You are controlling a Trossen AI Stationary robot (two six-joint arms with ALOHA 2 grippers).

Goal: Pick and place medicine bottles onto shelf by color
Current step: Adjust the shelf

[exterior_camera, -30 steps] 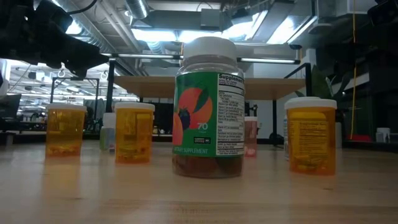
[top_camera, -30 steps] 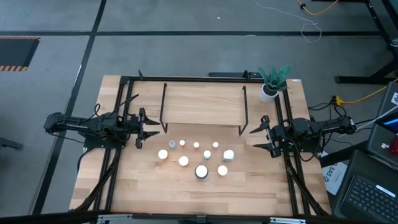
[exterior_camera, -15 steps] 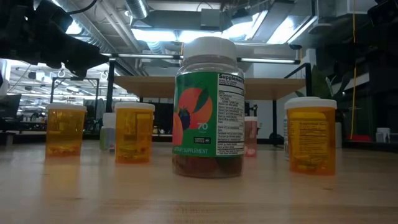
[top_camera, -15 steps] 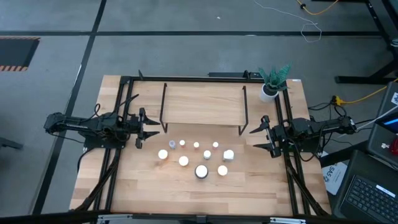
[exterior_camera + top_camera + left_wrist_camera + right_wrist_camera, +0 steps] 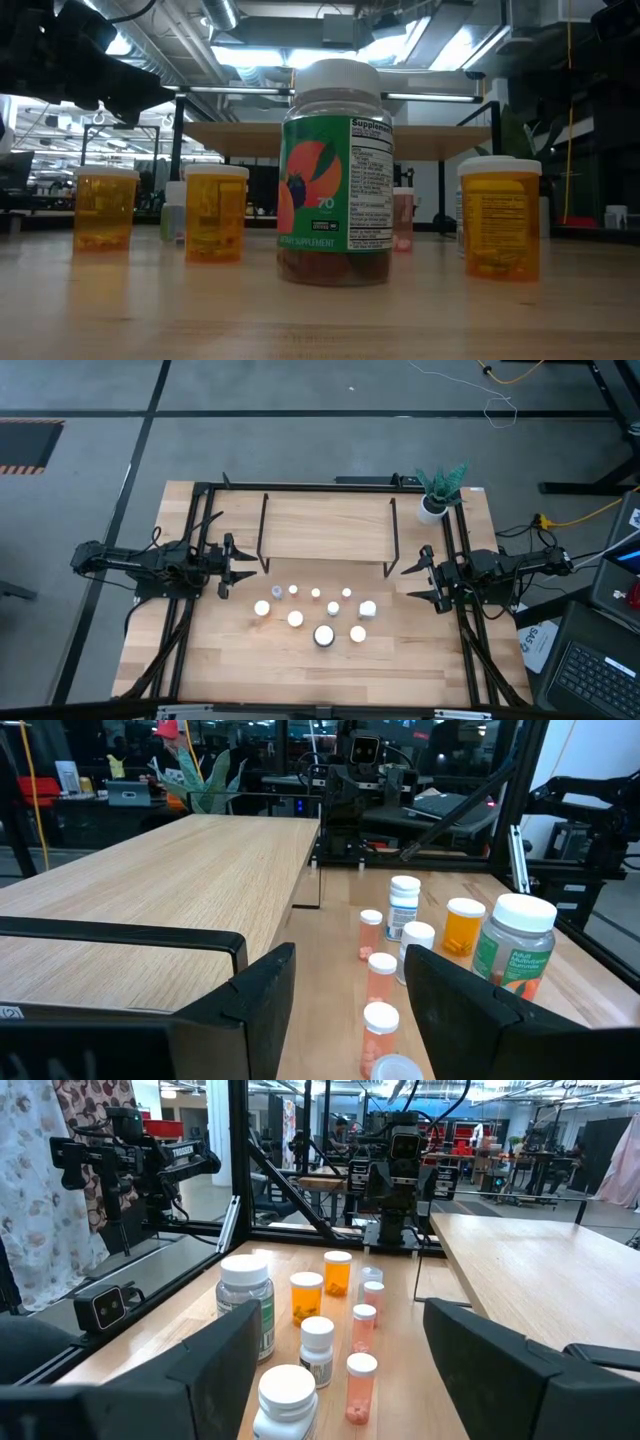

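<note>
Several white-capped medicine bottles (image 5: pixel 315 615) stand upright on the tabletop in front of the shelf (image 5: pixel 327 528). The biggest is a clear jar with a green label (image 5: pixel 335 175); orange bottles (image 5: pixel 215 212) stand around it. The shelf is a light-wood board on a black frame at the table's far middle, with nothing on it. My left gripper (image 5: pixel 246 568) is open and empty at the left of the bottles. My right gripper (image 5: pixel 410 583) is open and empty at their right. Both point at the bottles.
A white pot with a green plant (image 5: pixel 437 495) stands at the table's far right corner. Black frame rails (image 5: pixel 185 620) run along the table's left and right sides. Bare wood lies between the bottles and the table's near edge.
</note>
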